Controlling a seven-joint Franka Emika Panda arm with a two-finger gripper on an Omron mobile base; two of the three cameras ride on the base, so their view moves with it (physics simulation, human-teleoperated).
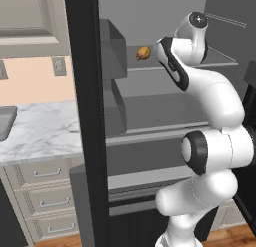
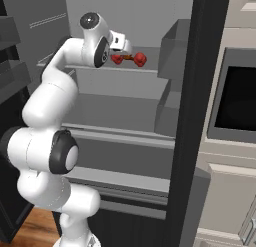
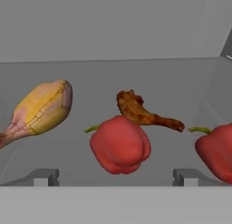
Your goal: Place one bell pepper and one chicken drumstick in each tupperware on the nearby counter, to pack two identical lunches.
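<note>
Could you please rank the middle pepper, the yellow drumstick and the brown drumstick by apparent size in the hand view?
1. Middle pepper and yellow drumstick: too alike to rank, and the pepper seems nearer.
2. Brown drumstick, smallest.

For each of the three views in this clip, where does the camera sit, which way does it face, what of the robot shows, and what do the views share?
Left base view: behind-left of the arm, facing an open fridge beside the counter; arm shows at right; golden drumstick on a shelf.
Right base view: behind-right, facing the same fridge; arm at left; bell peppers by the hand.
Hand view: looks along the open gripper at a bell pepper, golden drumstick and brown drumstick.
Shared: the same shelf of food.
</note>
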